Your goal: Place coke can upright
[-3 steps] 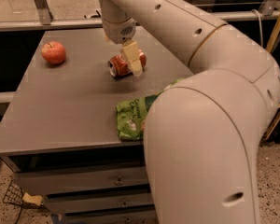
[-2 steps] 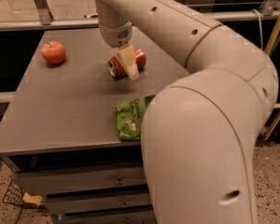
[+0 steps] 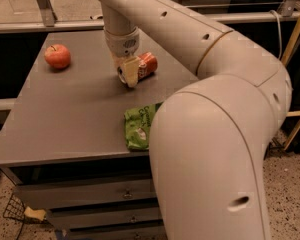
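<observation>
The coke can (image 3: 145,65) is red with a silver end and lies on its side on the grey table (image 3: 80,114), at the middle back. My gripper (image 3: 130,73) hangs from the arm straight down onto the can's left end and covers part of it. It is closing but does not grip the can yet.
A red apple (image 3: 57,56) sits at the table's back left. A green snack bag (image 3: 139,126) lies near the front edge, partly behind my arm's big white link (image 3: 205,164). Drawers (image 3: 90,199) are under the table. A rail (image 3: 20,26) runs behind it.
My gripper has moved a little left and down, over the can's left end. The can, apple and bag have stayed where they were.
</observation>
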Motion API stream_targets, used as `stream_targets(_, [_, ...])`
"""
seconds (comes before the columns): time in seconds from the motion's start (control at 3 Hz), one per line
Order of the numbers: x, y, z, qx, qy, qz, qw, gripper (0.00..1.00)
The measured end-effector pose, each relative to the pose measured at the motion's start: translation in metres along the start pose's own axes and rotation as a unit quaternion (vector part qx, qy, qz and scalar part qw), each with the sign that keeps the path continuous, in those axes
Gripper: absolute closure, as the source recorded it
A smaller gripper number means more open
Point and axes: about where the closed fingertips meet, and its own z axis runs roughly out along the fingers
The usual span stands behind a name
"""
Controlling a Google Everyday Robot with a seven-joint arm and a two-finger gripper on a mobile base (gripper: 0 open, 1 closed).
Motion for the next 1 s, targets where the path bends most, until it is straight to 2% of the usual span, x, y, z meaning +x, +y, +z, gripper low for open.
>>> stream_targets(0.33, [0.001, -0.002, 0.0, 0.003, -0.015, 0.003, 0.9999, 0.64])
stream_targets(0.67, [0.006, -0.006, -0.028, 0.051, -0.064, 0.018, 0.9965, 0.88])
stream_targets(1.0, [0.017, -0.005, -0.083, 0.132, -0.16, 0.054, 0.9767, 1.0])
